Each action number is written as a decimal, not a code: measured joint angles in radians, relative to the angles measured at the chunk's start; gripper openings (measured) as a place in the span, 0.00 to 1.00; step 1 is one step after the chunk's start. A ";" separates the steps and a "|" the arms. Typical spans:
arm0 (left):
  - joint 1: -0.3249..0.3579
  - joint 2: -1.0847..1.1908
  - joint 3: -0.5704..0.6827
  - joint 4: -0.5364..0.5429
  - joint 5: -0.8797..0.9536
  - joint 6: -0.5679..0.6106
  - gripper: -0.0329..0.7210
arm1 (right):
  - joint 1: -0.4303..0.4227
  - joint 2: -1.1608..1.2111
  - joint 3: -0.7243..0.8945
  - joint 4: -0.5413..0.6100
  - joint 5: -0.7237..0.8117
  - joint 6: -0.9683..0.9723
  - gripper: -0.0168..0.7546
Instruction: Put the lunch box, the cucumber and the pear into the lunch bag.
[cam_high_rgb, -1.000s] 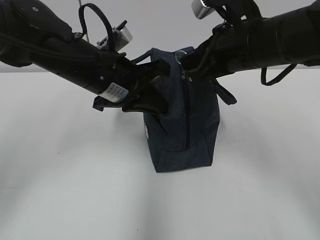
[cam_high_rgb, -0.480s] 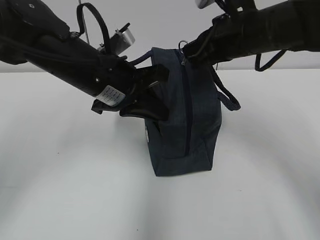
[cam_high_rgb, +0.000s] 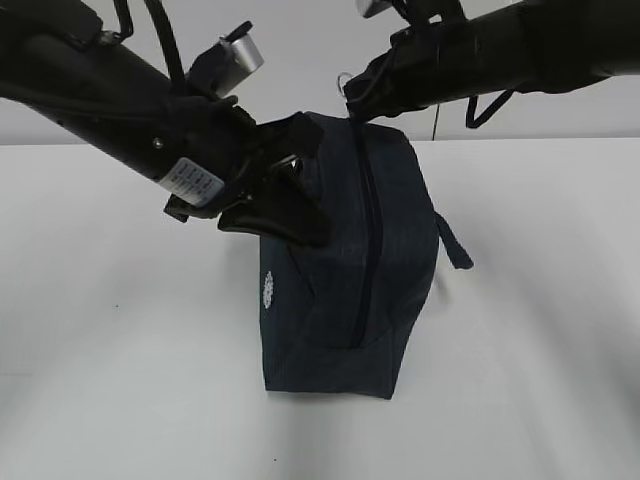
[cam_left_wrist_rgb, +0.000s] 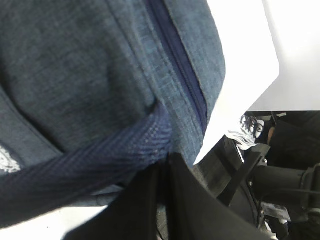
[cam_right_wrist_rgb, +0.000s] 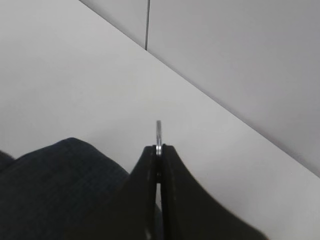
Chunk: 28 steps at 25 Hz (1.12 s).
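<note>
Lunch bag (cam_high_rgb: 345, 270) stands mid worktop (cam_high_rgb: 120, 400), tilted, zip line facing cam and closed along its length; the box, cucumber & pear aren't visible, prob. inside already or out of shot. Left gripper (cam_high_rgb: 285, 195) at 10 o'clock of the bag, fingers closed on the handle strap (cam_left_wrist_rgb: 85, 165), apparently bracing the bag vs the zip pull. Further back at 12 o'clock, right gripper (cam_right_wrist_rgb: 158, 150) has its fingers pinched nearly together on the metal ring pull (cam_right_wrist_rgb: 158, 132), at the bag's top end.

Plain white table (cam_high_rgb: 120, 400), navy lunch bag (cam_high_rgb: 340, 300) standing tilted on it
</note>
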 joint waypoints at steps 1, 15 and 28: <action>0.000 -0.003 0.000 0.005 0.006 0.000 0.06 | 0.000 0.017 -0.012 0.000 -0.002 0.000 0.00; 0.000 -0.012 0.000 0.065 0.041 0.000 0.06 | -0.039 0.126 -0.072 0.045 0.056 0.000 0.00; 0.179 -0.099 0.000 0.086 0.290 -0.040 0.72 | -0.041 0.126 -0.075 0.048 0.097 0.000 0.00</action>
